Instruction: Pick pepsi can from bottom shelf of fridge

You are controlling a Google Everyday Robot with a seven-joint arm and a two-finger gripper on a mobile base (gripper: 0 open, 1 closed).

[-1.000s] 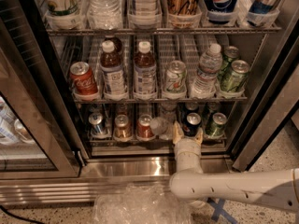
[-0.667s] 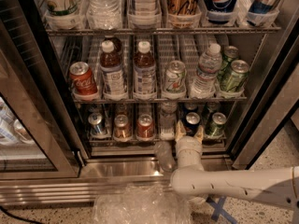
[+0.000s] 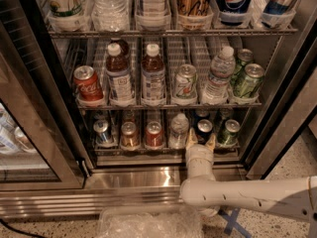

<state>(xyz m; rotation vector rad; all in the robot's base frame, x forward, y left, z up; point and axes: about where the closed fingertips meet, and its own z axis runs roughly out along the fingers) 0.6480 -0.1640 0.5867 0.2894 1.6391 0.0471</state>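
The pepsi can, dark navy with a silver top, stands on the bottom shelf of the fridge, right of centre. It is between a small clear bottle and a green can. My gripper reaches in from the lower right on a white arm. It is open, with its two tan fingertips at the shelf's front edge on either side of the pepsi can's lower half. I cannot tell whether they touch the can.
A blue-and-silver can, a copper can and a red can stand left on the same shelf. The rack above holds a Coke can, tea bottles and green cans. The glass door stands open at left. Crumpled clear plastic lies on the floor.
My gripper has moved a little at the bottom shelf. Its fingertips now flank the dark navy can. The cans have not moved.
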